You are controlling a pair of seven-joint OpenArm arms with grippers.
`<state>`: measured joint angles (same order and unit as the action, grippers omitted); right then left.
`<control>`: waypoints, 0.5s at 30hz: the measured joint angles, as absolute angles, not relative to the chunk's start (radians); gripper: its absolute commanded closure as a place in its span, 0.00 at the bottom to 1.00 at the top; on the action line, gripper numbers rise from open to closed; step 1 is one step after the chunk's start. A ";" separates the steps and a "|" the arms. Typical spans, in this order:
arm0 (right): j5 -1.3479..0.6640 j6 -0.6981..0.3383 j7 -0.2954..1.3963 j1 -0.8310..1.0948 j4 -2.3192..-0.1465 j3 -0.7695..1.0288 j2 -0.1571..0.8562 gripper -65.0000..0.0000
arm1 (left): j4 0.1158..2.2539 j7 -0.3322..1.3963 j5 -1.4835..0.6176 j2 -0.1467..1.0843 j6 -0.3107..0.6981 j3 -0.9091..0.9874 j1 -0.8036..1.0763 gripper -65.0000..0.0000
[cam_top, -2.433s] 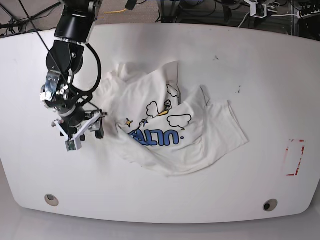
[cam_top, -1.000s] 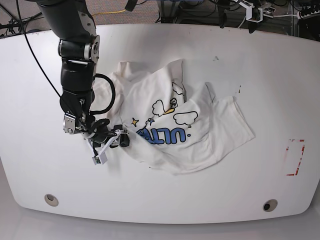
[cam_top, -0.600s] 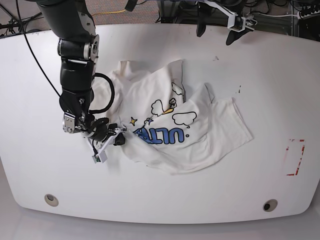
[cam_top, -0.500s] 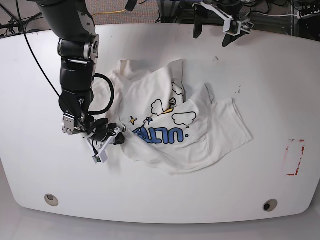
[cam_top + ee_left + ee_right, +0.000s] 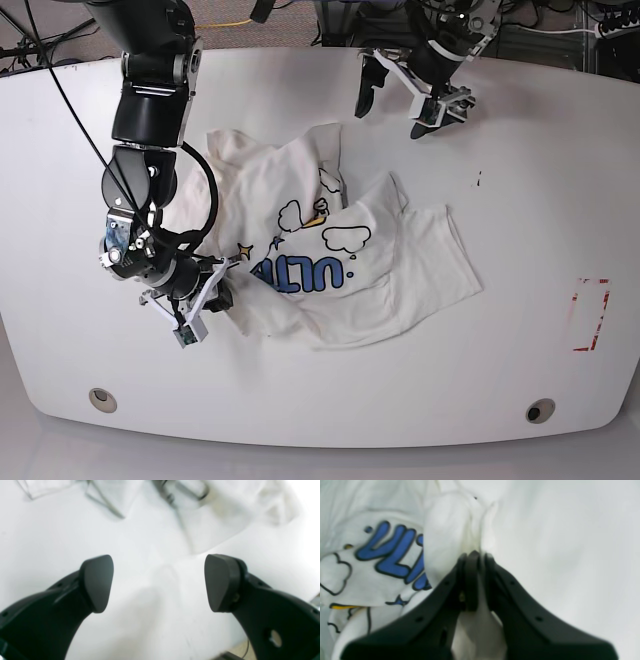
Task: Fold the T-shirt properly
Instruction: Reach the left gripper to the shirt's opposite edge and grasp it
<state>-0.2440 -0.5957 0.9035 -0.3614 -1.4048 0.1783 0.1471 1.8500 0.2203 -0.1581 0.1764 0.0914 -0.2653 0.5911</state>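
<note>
cloth was pinched in the right end effector point(image 5: 473, 555): its two black jaws stood pressed together on a bunched white fold at the edge of the t-shirt point(image 5: 330, 255), just beside the blue bubble letters seen in the right wrist view. in the base view that end effector point(image 5: 222, 297) sat at the lower left of the frame, at the shirt's lower left edge, low over the white desk point(image 5: 540, 180).

the t-shirt lay crumpled across the middle of the desk, print facing up, with the blue lettering, black-outlined clouds and a small yellow star showing, and folds heaped over one another toward the upper left.

the left end effector point(image 5: 158, 582) stood wide open, its dark pads well apart with only bare desk between them; it held nothing and touched nothing. in the base view it point(image 5: 400, 95) hung near the upper middle of the frame, above the desk's far edge and apart from the shirt. a blurred white fold of cloth showed at the top of the left wrist view.
</note>
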 measured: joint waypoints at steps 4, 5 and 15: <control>-0.243 -0.597 0.921 -0.337 -1.467 0.178 0.148 1.00 | 1.782 0.213 -0.159 0.178 0.098 -0.322 0.529 0.17; -0.242 -0.597 0.921 -0.332 -1.475 0.178 0.147 1.00 | 1.769 0.213 -0.158 0.178 0.094 -0.333 0.518 0.17; -0.241 -0.603 0.926 -0.329 -1.501 0.178 0.147 1.00 | 1.641 0.201 -0.156 0.178 0.096 -0.503 0.361 0.17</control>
<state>-0.2409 -0.6029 0.9257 -0.3286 -1.5009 0.1783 0.1471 1.6413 0.2008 -0.1562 0.1776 0.0963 -0.5026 0.3607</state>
